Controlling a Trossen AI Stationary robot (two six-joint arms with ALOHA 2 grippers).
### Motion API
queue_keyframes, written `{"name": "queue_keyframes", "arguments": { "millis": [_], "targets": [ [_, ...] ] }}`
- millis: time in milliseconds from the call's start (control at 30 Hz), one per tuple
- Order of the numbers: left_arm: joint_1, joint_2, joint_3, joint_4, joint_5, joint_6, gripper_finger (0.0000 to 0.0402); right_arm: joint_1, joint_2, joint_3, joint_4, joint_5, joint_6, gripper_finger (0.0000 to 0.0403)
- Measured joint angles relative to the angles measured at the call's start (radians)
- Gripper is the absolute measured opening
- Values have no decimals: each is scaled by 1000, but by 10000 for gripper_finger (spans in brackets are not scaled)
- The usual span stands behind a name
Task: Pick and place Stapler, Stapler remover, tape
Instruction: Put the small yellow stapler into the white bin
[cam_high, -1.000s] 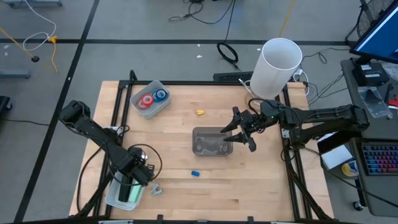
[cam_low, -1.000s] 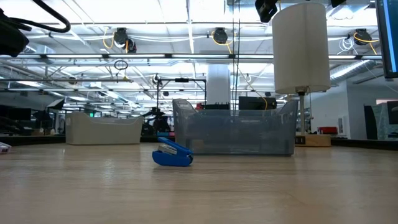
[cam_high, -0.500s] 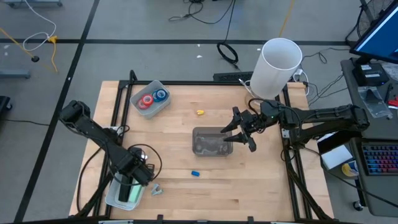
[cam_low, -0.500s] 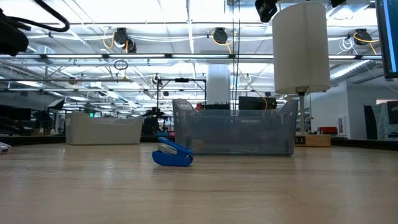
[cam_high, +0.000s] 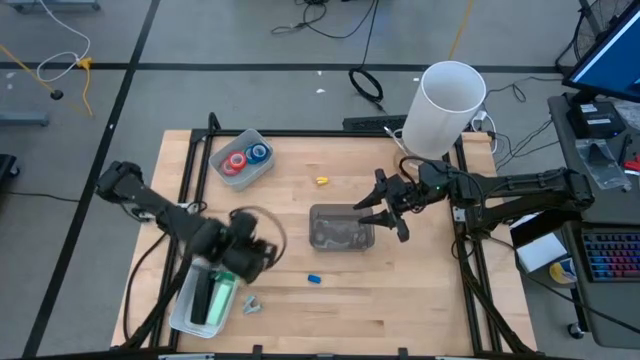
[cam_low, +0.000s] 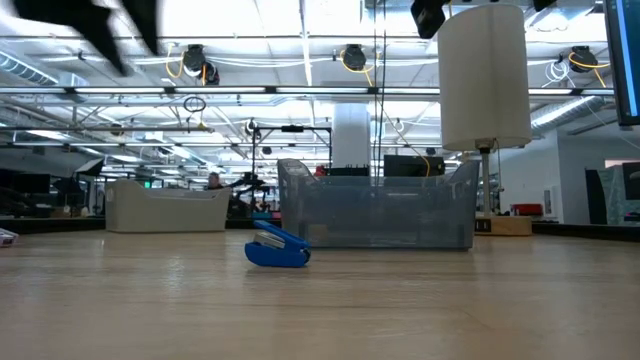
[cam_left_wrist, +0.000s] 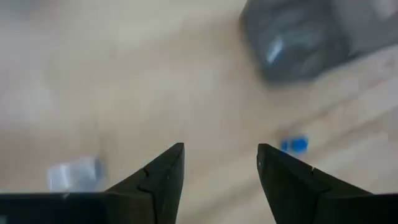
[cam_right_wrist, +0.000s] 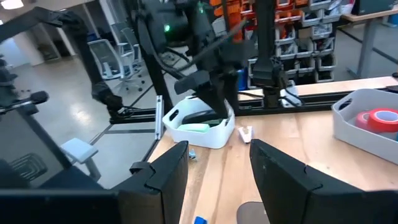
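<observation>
The left gripper (cam_high: 243, 262) hovers empty, fingers apart, just beside the white bin (cam_high: 205, 300) (green item inside); tape (cam_high: 246, 159) sits in a far tray, right gripper (cam_high: 385, 210) likewise parted.

Your robot has two dark arms with thin black cables.
You can see the left arm (cam_high: 160, 215) and right arm (cam_high: 520, 190) are black, made of round joints and long tubes. Each ends in two flat, pointed black fingers (cam_left_wrist: 155, 180).
</observation>
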Motion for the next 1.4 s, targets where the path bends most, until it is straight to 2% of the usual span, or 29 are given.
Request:
{"name": "queue_keyframes", "arguments": {
  "millis": [100, 267, 400, 567, 733, 900, 1100, 1233, 1400],
  "targets": [
    [112, 0, 30, 28, -86, 277, 188, 0, 0, 0, 0, 21, -4, 166],
    [357, 0, 31, 181, -79, 794, 170, -1, 0, 0, -9, 91, -22, 166],
    [565, 14, 26, 323, 8, 1155, 160, -1, -5, 0, -23, 173, -22, 166],
    [792, 70, 26, 452, 203, 1467, 155, -1, -31, 1, -146, 317, -22, 166],
    [921, 173, 26, 561, 364, 1653, 154, -2, -70, 0, -223, 384, -65, 167],
    [963, 296, 24, 628, 444, 1815, 154, -2, -101, 0, -247, 385, -101, 167],
    [961, 393, 24, 669, 474, 1872, 154, -45, -141, 0, -313, 384, -102, 167],
    [961, 420, 31, 676, 536, 1872, 154, -80, -176, 0, -370, 380, -101, 167],
    [951, 443, 69, 677, 564, 1899, 154, -114, -215, -13, -414, 379, -100, 167]
  ]
}}
